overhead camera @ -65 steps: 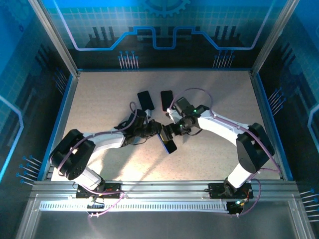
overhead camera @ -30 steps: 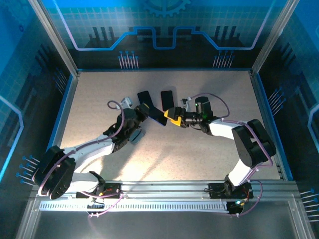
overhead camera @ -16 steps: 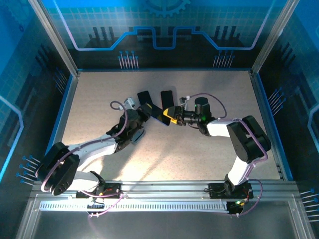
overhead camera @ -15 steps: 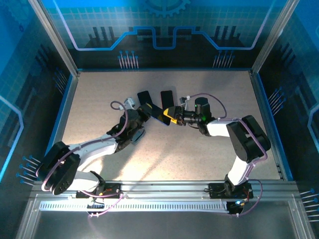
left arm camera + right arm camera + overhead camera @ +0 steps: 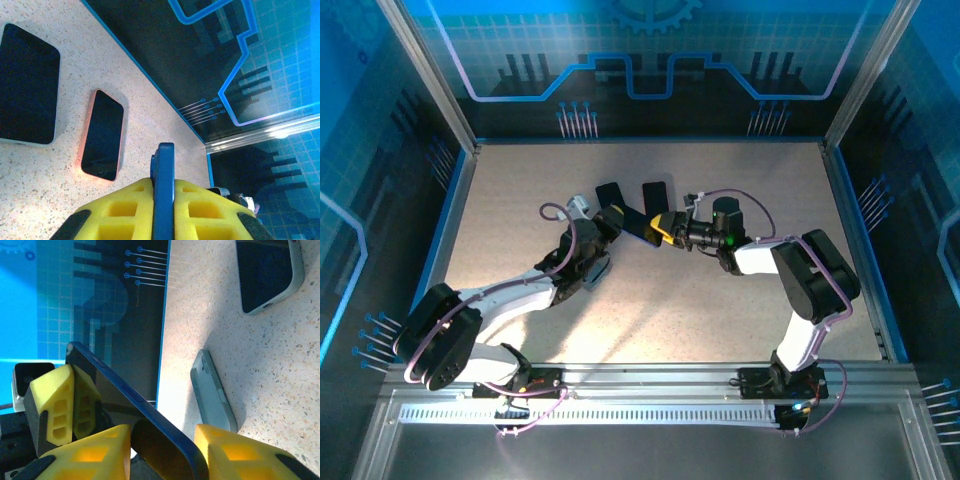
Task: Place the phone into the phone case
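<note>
Dark-blue phone [image 5: 638, 228]: held off the table, just left of centre, between the two grippers; not in any case.
Left gripper [image 5: 163, 186]: yellow pads [image 5: 120, 210] clamped on the phone's thin edge, same hold as a second ago.
Right gripper [image 5: 165, 440]: the change. A second ago it hung wide open just right of the phone; now it has slid in over the phone's right end and its jaws have narrowed round it. Right wrist view shows a pad on each side of the phone, very near. Cannot tell if they bite yet.
Meaning: looks like a hand-over or a two-handed hold being set up. Insertion not begun.
Case: the grey-blue piece on the table by the left gripper. Two dark flat pieces lie on the table just beyond the grippers, a pale-rimmed phone [image 5: 27, 82] and a pink-rimmed phone [image 5: 102, 135], side by side, apart.
Surface: table [image 5: 740, 180], speckled beige, matte, lit brightest at the near left.
Room: blue walls [image 5: 380, 120] printed with grid and circuit lines; metal frame posts [image 5: 430, 80] at the corners.
</note>
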`<state>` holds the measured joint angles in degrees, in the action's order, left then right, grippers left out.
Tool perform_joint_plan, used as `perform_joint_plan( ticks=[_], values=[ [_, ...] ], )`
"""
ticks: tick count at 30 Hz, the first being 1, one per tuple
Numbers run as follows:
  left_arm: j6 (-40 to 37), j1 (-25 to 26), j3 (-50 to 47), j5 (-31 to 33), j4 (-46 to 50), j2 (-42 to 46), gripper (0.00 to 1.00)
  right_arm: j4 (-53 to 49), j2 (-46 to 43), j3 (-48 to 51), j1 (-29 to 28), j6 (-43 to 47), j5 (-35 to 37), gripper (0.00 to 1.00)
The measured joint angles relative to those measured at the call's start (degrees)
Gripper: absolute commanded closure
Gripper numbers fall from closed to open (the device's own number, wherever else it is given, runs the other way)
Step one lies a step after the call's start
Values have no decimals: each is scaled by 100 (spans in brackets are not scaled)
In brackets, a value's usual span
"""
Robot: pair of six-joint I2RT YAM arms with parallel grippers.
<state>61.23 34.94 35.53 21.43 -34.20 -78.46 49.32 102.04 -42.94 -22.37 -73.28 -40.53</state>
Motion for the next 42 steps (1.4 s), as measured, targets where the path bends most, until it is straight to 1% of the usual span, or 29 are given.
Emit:
perform_joint_plan(
  ticks=[5, 6, 8, 11, 12, 16, 18, 23, 27, 34, 42],
  values=[
    [39, -11, 24, 79, 85, -2, 99, 26, -2, 0, 44, -28, -20, 88],
    [37, -11, 37, 74, 98, -4, 96, 2, -7, 0, 44, -4, -22, 91],
    [37, -11, 42, 74, 144, -4, 85, -120, -50, 0, 44, 76, -15, 96],
    [-22, -11, 42, 101, 343, -7, 72, -415, -240, -2, 42, 267, 0, 100],
    [-79, -13, 42, 140, 463, -24, 68, -496, -334, -2, 42, 334, 0, 100],
    [-179, -7, 42, 170, 734, -48, 64, -754, -632, -7, 31, 544, 9, 100],
    [-205, -2, 42, 170, 769, -46, 63, -874, -669, -9, 26, 627, 7, 100],
    [-286, 7, 42, 170, 988, -46, 55, -994, -680, -9, 24, 734, -4, 100],
    [-291, 7, 42, 168, 1104, -46, 52, -1064, -726, -9, 15, 811, -4, 100],
    [-310, 13, 39, 168, 1239, -37, 44, -1200, -813, -13, 2, 951, -15, 100],
    [-317, 7, -22, 190, 1469, 223, 41, -1250, -813, -15, -20, 999, -28, 100]
  ],
)
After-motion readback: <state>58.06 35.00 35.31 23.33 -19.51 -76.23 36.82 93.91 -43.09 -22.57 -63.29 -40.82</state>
